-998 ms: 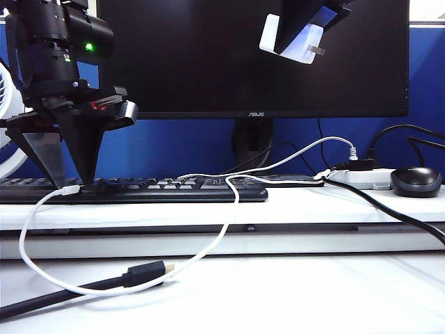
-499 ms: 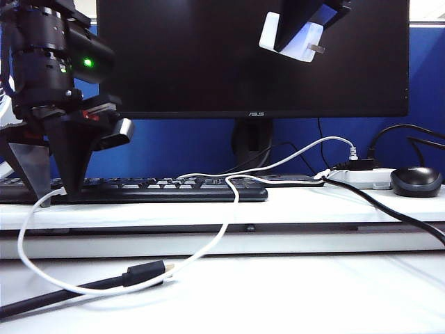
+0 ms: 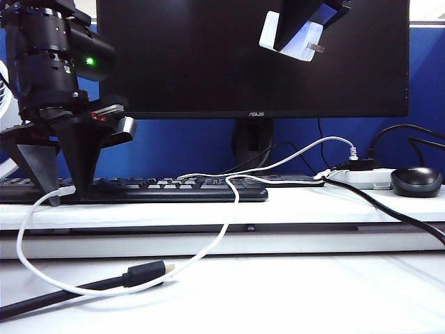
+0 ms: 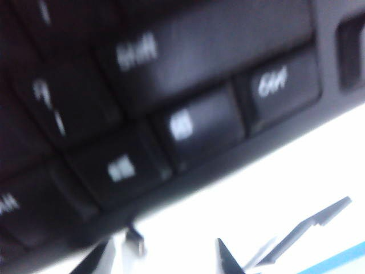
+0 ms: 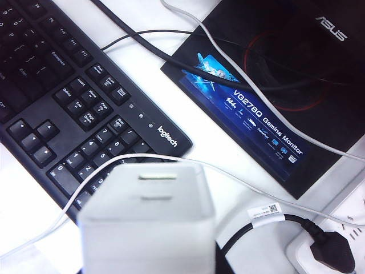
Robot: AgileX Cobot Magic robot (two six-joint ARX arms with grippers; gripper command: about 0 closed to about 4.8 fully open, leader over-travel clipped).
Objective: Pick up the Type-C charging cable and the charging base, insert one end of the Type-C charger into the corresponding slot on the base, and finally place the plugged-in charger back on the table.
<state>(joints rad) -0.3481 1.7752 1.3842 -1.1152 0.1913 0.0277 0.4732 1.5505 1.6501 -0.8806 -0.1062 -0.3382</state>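
The thin white Type-C charging cable [image 3: 222, 229] loops from the ledge down to the table [image 3: 313, 299] and back up to its plug end [image 3: 67, 189] at the keyboard's front edge. My left gripper [image 3: 64, 195] points down over that end, open, with one finger on each side of the plug. In the blurred left wrist view the plug [image 4: 134, 240] lies close to one fingertip [image 4: 105, 260]. The white charging base [image 3: 292, 35], with a prong sticking out, hangs high in front of the monitor. My right gripper [image 3: 306, 19] is shut on it. It fills the near part of the right wrist view as a white block [image 5: 147, 220].
A black keyboard [image 3: 167, 189] and the monitor stand [image 3: 252, 142] sit on the raised ledge [image 3: 278, 226]. A white power strip [image 3: 361, 178] and a black mouse [image 3: 416, 181] are at the right. A thick black cable with a gold-tipped plug [image 3: 146, 271] lies on the lower table.
My left gripper has shifted slightly down around the cable's plug end, which moved a little with it. The right gripper and the base have kept still.
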